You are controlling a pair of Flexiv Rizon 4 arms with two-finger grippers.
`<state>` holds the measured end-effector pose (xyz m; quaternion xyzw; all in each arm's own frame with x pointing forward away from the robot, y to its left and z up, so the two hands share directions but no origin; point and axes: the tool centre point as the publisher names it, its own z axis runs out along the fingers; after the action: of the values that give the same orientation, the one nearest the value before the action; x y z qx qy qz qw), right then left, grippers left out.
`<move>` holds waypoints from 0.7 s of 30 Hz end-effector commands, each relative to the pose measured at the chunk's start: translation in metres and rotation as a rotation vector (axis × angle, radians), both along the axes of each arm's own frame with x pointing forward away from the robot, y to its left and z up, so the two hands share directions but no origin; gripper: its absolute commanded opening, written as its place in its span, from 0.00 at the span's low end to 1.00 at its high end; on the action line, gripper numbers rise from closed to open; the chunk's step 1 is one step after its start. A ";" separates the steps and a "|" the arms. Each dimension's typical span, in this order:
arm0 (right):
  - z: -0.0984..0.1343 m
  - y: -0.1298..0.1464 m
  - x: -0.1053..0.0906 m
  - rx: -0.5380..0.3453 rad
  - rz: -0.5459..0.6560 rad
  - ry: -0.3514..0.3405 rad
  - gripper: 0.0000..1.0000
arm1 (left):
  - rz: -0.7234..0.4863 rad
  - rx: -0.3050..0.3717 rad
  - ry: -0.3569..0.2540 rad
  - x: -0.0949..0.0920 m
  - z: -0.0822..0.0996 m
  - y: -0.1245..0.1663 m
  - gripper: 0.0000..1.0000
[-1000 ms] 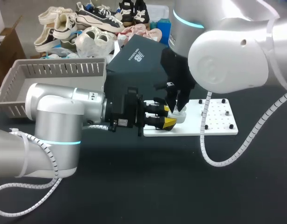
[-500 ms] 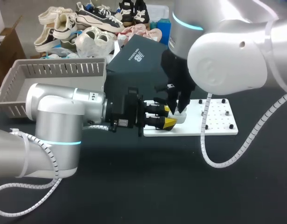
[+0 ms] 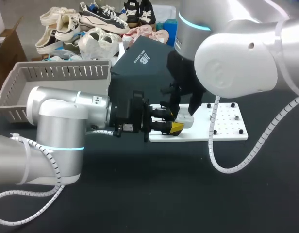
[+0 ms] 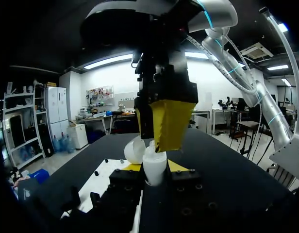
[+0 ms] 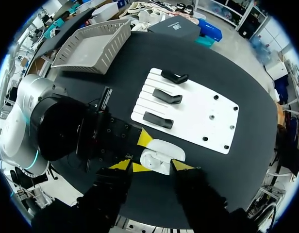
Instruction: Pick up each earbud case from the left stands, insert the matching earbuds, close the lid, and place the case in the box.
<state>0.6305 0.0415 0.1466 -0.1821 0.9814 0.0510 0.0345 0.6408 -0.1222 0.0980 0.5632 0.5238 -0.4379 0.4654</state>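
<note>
My left gripper (image 3: 173, 122) reaches in level from the left and is shut on a white earbud case (image 3: 187, 119) with its lid up, just above the near left edge of the white stand board (image 3: 227, 121). In the left wrist view the case (image 4: 154, 167) sits upright between the yellow tips, its lid (image 4: 135, 148) tipped back. My right gripper (image 3: 184, 106) hangs straight over it, open. In the right wrist view its yellow fingertips (image 5: 121, 165) stand apart on either side of the open case (image 5: 159, 158) below, touching nothing. Three black stands (image 5: 168, 96) on the board (image 5: 203, 114) are bare.
A grey slatted basket (image 3: 52, 77) stands at the back left, and a dark closed box (image 3: 140, 65) lies behind my grippers. Several small black pegs (image 3: 232, 116) dot the right half of the board. My right arm's white cable (image 3: 222, 165) loops over the near right table.
My right gripper's fingers, close together down at the case before, have spread apart. The left gripper and the case have not moved.
</note>
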 end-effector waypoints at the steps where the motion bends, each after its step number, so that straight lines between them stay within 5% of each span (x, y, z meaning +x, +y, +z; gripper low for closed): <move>1: 0.013 -0.012 -0.006 0.027 -0.012 -0.022 0.50 | 0.004 -0.002 -0.002 -0.001 0.000 0.000 0.00; 3: 0.018 -0.017 -0.005 0.039 -0.047 -0.036 0.64 | 0.004 -0.002 -0.002 -0.001 0.000 0.000 0.00; 5: 0.019 -0.023 0.000 0.045 -0.104 -0.044 0.98 | 0.004 -0.002 -0.002 -0.001 0.000 0.000 0.00; 12: 0.008 -0.041 0.026 0.045 -0.366 -0.059 1.00 | 0.004 -0.002 -0.002 -0.001 0.000 0.000 0.00; 21: 0.004 -0.054 0.049 0.082 -0.512 -0.057 1.00 | 0.004 -0.002 -0.002 -0.001 0.000 0.000 0.00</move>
<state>0.6772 -0.0101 0.1545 0.0669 0.9920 0.0748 0.0765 0.6406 -0.1220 0.0982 0.5632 0.5239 -0.4380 0.4653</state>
